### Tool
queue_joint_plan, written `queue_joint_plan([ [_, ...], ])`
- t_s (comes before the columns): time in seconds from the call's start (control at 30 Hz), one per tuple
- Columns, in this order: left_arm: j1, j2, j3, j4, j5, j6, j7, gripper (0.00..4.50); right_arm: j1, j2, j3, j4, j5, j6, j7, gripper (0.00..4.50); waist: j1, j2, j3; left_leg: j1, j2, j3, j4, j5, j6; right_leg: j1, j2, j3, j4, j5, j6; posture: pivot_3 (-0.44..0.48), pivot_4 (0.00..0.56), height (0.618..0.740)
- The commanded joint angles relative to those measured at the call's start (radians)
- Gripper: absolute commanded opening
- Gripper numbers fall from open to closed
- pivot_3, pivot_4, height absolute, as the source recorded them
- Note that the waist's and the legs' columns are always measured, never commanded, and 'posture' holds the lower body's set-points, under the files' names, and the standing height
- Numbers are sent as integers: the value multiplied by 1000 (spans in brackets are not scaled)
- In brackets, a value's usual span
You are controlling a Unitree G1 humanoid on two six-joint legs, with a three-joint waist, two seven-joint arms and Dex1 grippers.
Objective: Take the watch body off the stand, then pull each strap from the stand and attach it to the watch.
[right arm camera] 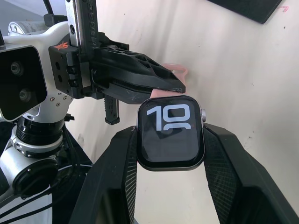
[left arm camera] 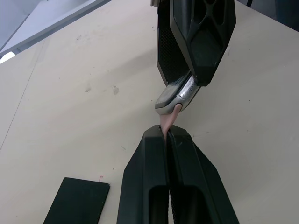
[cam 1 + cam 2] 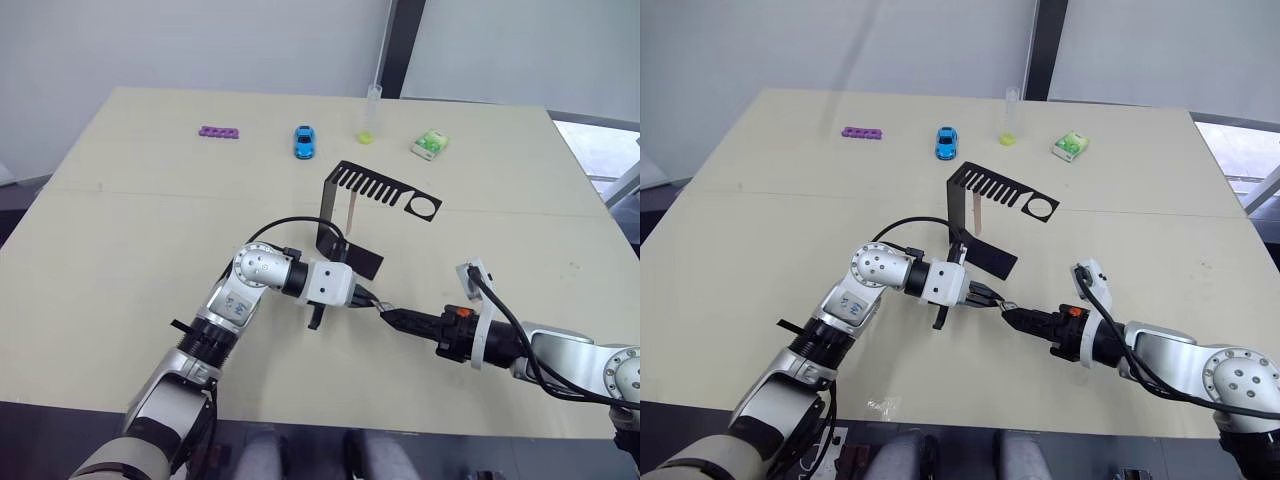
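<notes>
A pale beige table (image 3: 120,240) stands before a grey wall, and both arms meet over its near middle. The right gripper (image 1: 170,154) is clenched on the watch (image 1: 171,132), a finger on each side edge, so the lit screen faces its wrist camera and the strap slot is left free. The left gripper (image 2: 167,136) is pinched tight on a strap (image 2: 167,122), with just a short pink end past its tips. That end touches the watch's edge, so the strap looks about to slide into the slot. The short hold likely keeps the soft band stiff enough to push.

Just behind the grippers stands the stand (image 3: 345,215), with a second strap (image 3: 351,217) hanging from its comb arm. At the far edge lie a purple bar (image 3: 218,131), toy car (image 3: 304,141), tube (image 3: 370,113) and green packet (image 3: 429,146).
</notes>
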State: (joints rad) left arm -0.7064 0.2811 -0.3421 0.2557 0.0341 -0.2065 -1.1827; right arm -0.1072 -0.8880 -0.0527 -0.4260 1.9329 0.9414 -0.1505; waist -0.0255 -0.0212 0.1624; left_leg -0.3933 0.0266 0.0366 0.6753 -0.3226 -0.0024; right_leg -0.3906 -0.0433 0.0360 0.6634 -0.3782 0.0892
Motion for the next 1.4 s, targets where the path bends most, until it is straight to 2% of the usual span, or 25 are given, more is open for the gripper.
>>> queue_joint_plan([
  [0.03, -37, -67, -40, -50, -38, -29, 10, 0, -6, 18, 21, -63, 39, 8, 56, 1504, 0, 0, 0, 0, 0, 0, 0, 0, 0, 0, 0, 0, 0, 0, 0, 0, 150, 740],
  [0.77, -39, -70, -43, -47, -37, -25, 6, 0, -18, 29, 28, -62, 39, 9, 72, 1504, 0, 0, 0, 0, 0, 0, 0, 0, 0, 0, 0, 0, 0, 0, 0, 0, 150, 740],
  [0.97, -42, -70, -42, -44, -37, -27, 6, 0, -38, -9, 39, -74, 36, 27, 54, 1504, 0, 0, 0, 0, 0, 0, 0, 0, 0, 0, 0, 0, 0, 0, 0, 0, 150, 740],
  [1.4, -46, -77, -43, -45, -37, -23, 10, 0, -28, 17, 36, -72, 39, 15, 60, 1504, 0, 0, 0, 0, 0, 0, 0, 0, 0, 0, 0, 0, 0, 0, 0, 0, 150, 740],
])
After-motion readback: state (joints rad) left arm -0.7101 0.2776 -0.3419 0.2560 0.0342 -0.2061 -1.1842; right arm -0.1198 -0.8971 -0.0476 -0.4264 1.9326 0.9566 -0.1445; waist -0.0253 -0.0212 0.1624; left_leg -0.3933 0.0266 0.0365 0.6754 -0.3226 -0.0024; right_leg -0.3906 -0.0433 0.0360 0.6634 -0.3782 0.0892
